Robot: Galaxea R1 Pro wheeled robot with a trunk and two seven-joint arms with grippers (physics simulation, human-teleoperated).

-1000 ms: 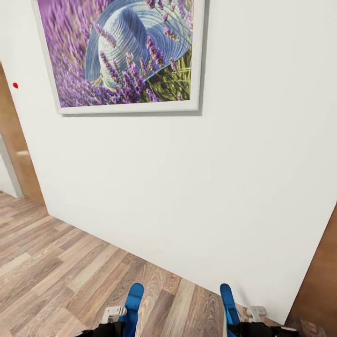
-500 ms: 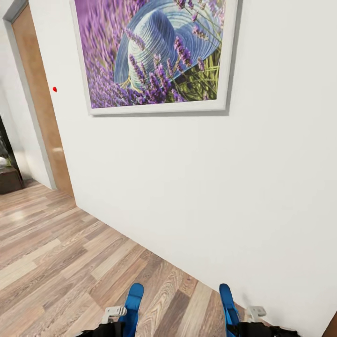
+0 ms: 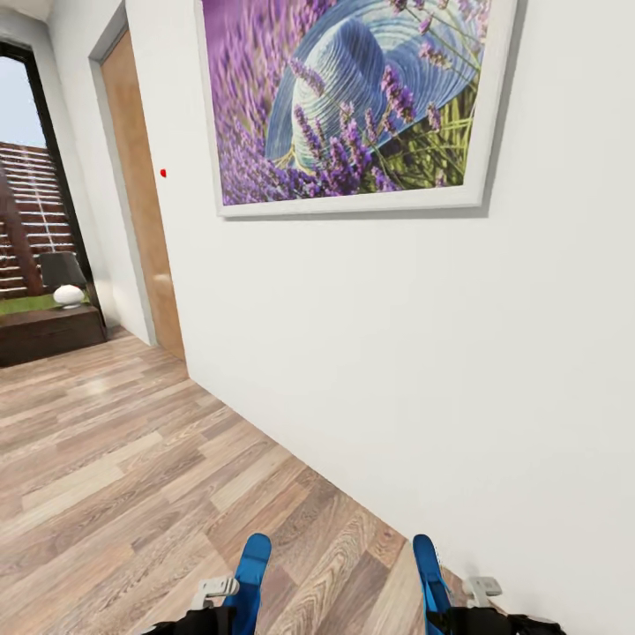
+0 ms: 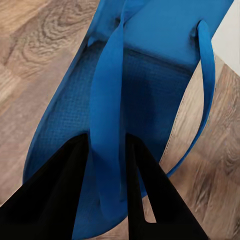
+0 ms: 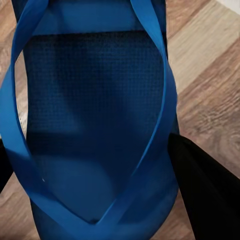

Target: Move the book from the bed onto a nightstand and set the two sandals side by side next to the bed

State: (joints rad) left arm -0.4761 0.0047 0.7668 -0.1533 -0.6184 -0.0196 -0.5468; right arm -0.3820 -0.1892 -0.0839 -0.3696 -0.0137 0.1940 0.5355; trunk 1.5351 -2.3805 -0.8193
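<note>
Item, in transit: two blue sandals, one per gripper. Left gripper (image 4: 107,165): jaws closed on a strap of the left sandal (image 3: 250,573), which hung off the floor with its top facing the wrist camera. Right gripper (image 5: 95,150): its dark fingers (image 5: 205,190) flanked the right sandal (image 3: 430,578); jaws apparently clamped on it, contact itself hidden by the sole. Both arms sat low and tucked at the head view's lower edge, sandals projecting forward, well apart. Surroundings: white wall (image 3: 370,353) just beside the right arm, a framed lavender picture (image 3: 353,106), wood-plank floor (image 3: 115,476), a wooden door (image 3: 141,194) and, far off, a window (image 3: 26,176). Book, bed and nightstand unlocated. Handling note: likely best to hold both grips firm, arms tucked, and keep the right sandal off the wall while driving.
</note>
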